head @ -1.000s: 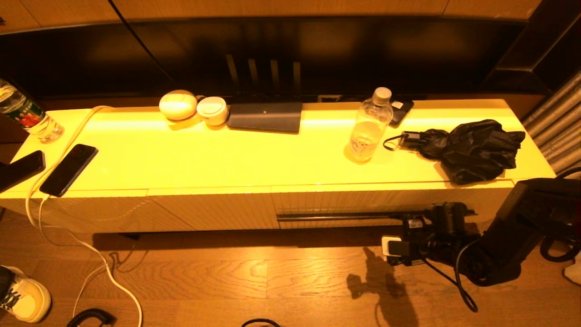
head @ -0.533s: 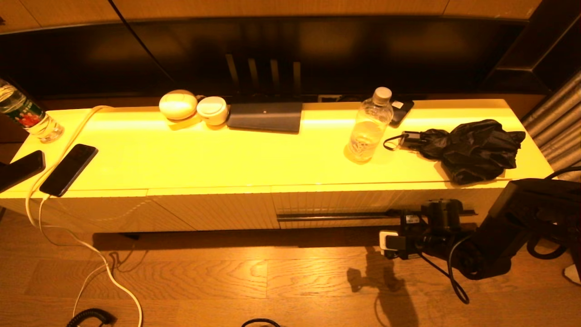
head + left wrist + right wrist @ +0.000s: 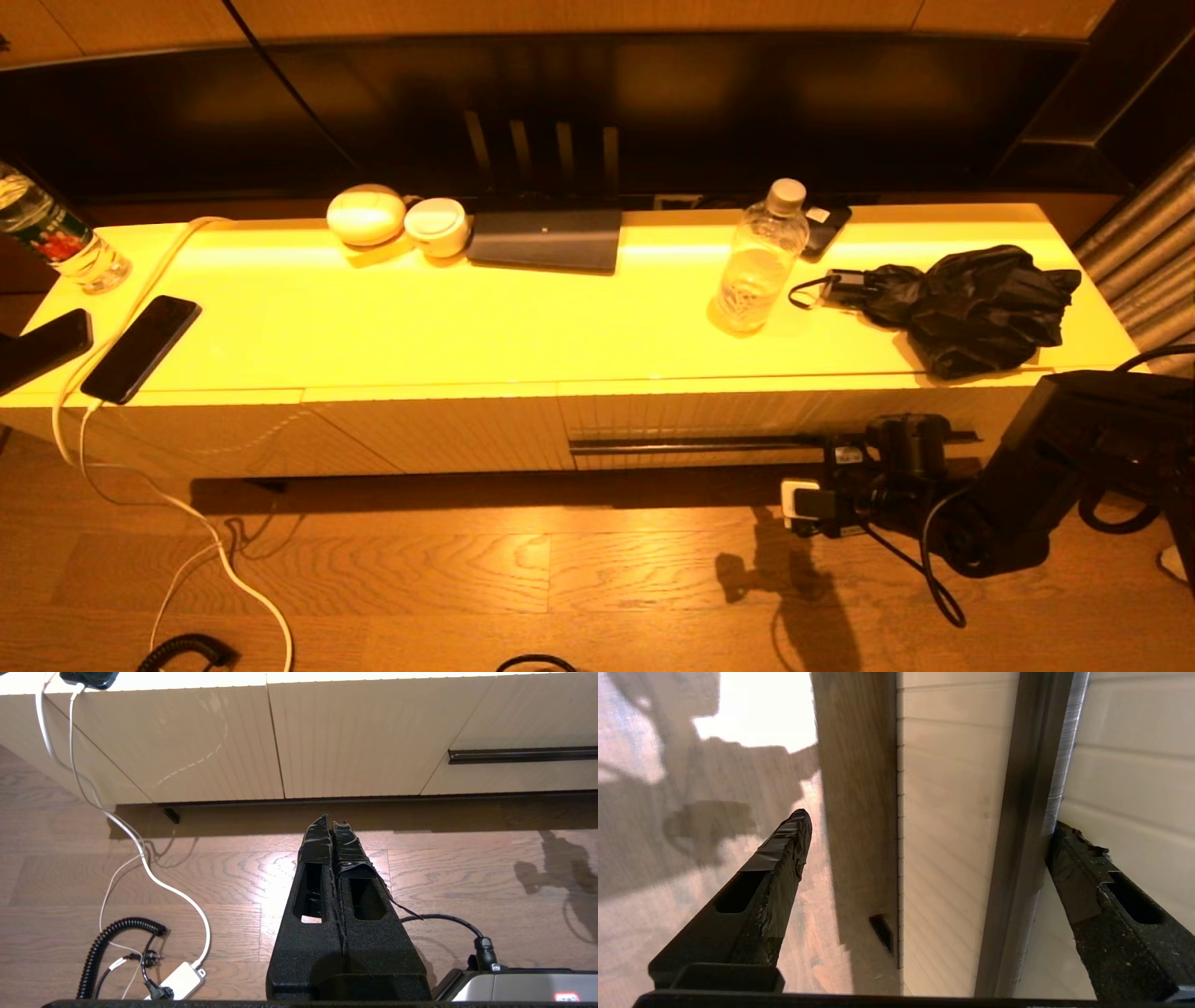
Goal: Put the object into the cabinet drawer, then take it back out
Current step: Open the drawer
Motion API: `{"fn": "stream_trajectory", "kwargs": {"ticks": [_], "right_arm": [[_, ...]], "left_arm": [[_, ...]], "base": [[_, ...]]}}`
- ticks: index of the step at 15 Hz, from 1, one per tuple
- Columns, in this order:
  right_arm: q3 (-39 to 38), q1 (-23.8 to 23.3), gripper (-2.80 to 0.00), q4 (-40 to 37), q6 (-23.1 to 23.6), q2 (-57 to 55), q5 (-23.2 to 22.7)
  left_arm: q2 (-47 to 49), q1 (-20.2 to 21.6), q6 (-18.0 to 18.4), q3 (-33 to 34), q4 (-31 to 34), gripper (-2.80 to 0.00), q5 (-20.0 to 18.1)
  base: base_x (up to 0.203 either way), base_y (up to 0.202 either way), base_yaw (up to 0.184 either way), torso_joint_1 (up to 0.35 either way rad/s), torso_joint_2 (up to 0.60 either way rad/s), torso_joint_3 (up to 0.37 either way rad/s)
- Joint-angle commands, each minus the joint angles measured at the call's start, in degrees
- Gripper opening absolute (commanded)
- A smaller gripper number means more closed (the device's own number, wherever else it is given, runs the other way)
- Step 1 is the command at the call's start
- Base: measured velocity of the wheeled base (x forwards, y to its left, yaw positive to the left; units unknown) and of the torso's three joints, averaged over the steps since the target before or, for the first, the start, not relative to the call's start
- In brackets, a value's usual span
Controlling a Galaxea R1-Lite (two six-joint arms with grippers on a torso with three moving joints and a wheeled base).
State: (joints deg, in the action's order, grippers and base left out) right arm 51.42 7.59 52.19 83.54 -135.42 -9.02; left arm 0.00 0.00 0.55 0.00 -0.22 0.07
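Drawer (image 3: 709,425) shut, at cabinet's lower right | right gripper (image 3: 924,858) has crept in; fingers wide, straddling handle slot (image 3: 1017,835) | left gripper (image 3: 332,830) parked, closed empty | judged ready to pull.

Drawer front: the cabinet drawer (image 3: 709,425) is closed, flush with the ribbed panels (image 3: 439,434) beside it; only its handle slot (image 3: 691,444) gives an opening.
Right gripper (image 3: 924,830): spread wide at the slot's right end, 1 finger (image 3: 1069,858) at the dark slot, the other out over the floor (image 3: 560,560).
Left gripper (image 3: 332,833): fingers together, low over open floor, well apart from the cabinet.
Floor clutter: white cable (image 3: 201,541) and coiled black cord (image 3: 187,649) at the left.
Cabinet top: water bottle (image 3: 758,259) and black umbrella (image 3: 971,308) stand above the drawer.
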Motion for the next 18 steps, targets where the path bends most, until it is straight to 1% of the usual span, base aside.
{"fn": "stream_trajectory", "kwargs": {"ticks": [1,6,11,18], "right_arm": [[-2.1,0.1,0.00,-0.1,0.3,0.6,-0.1],[-5.5,0.1,0.00,-1.8,0.1,1.5,-0.1],[-11.7,0.6,0.00,-1.9,0.0,2.4,-0.2],[-24.5,2.0,0.00,-2.3,0.1,8.4,-1.0]], "left_arm": [[0.0,0.0,0.0,0.1,0.0,-2.80,0.0],[0.0,0.0,0.0,0.1,0.0,-2.80,0.0],[0.0,0.0,0.0,0.1,0.0,-2.80,0.0],[0.0,0.0,0.0,0.1,0.0,-2.80,0.0]], "base": [[0.000,0.000,0.000,0.000,0.00,0.000],[0.000,0.000,0.000,0.000,0.00,0.000],[0.000,0.000,0.000,0.000,0.00,0.000],[0.000,0.000,0.000,0.000,0.00,0.000]]}}
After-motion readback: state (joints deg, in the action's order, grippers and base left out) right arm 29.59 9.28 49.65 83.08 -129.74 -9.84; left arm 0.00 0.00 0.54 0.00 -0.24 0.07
